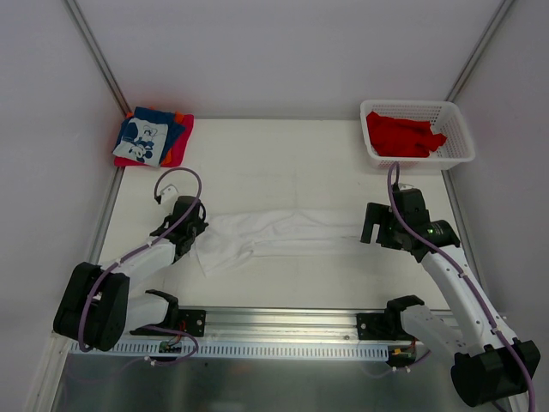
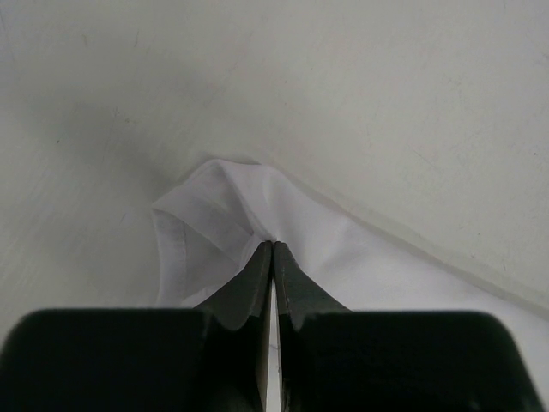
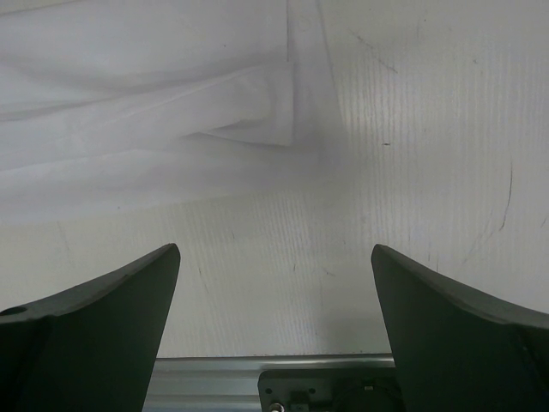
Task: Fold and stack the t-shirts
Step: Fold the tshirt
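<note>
One white t-shirt (image 1: pixel 274 236) lies stretched in a long, rumpled band across the middle of the table (image 1: pixel 283 163), running from left of centre to right of centre; one pile of folded t-shirts (image 1: pixel 153 137) sits in the upper left of the top view, a blue shirt with a white print on top and red and orange cloth under it, though how many are in the pile cannot be told; one white lattice basket (image 1: pixel 461 137) stands in the upper right and holds crumpled red t-shirts (image 1: pixel 403 136), their number unclear.

Two grippers show; the left gripper (image 2: pixel 273 253), at the band's left end, has its fingers pressed together on a pinched fold of the white t-shirt; the right gripper (image 3: pixel 274 249) stands with its fingers wide apart over bare table, just short of the shirt's right end and holding nothing.
</note>
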Motion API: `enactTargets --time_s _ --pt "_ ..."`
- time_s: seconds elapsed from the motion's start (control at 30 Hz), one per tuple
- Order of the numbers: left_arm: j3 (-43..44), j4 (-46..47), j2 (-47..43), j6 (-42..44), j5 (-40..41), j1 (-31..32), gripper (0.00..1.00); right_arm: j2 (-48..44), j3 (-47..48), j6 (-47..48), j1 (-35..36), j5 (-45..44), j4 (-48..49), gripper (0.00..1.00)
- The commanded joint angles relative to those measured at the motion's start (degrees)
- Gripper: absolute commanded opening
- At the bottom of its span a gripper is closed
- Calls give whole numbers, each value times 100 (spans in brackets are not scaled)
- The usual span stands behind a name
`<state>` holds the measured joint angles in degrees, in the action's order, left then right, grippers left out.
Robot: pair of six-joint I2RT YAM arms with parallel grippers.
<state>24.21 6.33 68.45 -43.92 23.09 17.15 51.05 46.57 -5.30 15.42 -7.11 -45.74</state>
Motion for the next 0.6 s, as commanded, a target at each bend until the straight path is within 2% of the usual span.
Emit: enactTargets --time_s 0.0,0.57 --pt "155 18 11 6 134 -54 0 -60 -16 73 22 -106 -14 99" --pt "611 18 116 534 354 -238 0 -33 -25 82 22 -88 -6 99"
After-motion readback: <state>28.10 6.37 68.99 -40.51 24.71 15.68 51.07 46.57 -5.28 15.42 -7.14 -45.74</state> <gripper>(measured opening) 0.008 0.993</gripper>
